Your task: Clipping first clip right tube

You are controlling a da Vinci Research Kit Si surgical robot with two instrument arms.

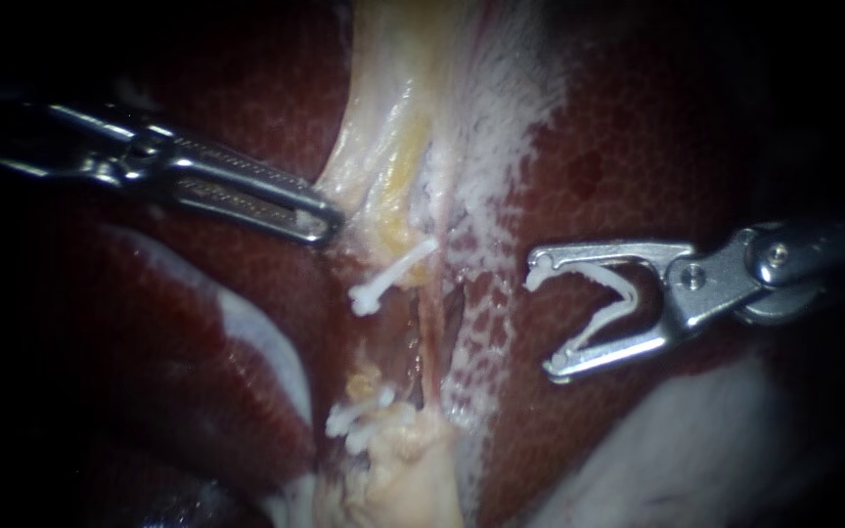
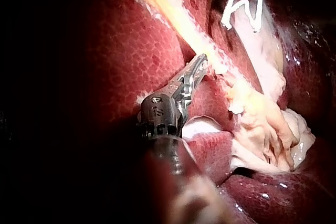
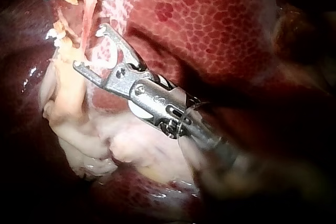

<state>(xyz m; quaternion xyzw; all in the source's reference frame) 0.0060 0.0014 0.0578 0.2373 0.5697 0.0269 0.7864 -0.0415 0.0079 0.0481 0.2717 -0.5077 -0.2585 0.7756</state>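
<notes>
My right instrument comes in from the right, its jaws standing wide apart with an open white clip seated between them, touching both. It hovers over the liver, to the right of the thin pink right tube and apart from it. In the right wrist view the same instrument has its tips close beside that tube. My left instrument is shut on the edge of the pale yellowish gallbladder tissue. The left wrist view also shows the left instrument on this tissue.
Three white clips sit on the tube left of the right tube. A lump of pale fatty tissue lies below them. White filmy tissue lies between the tube and my right instrument.
</notes>
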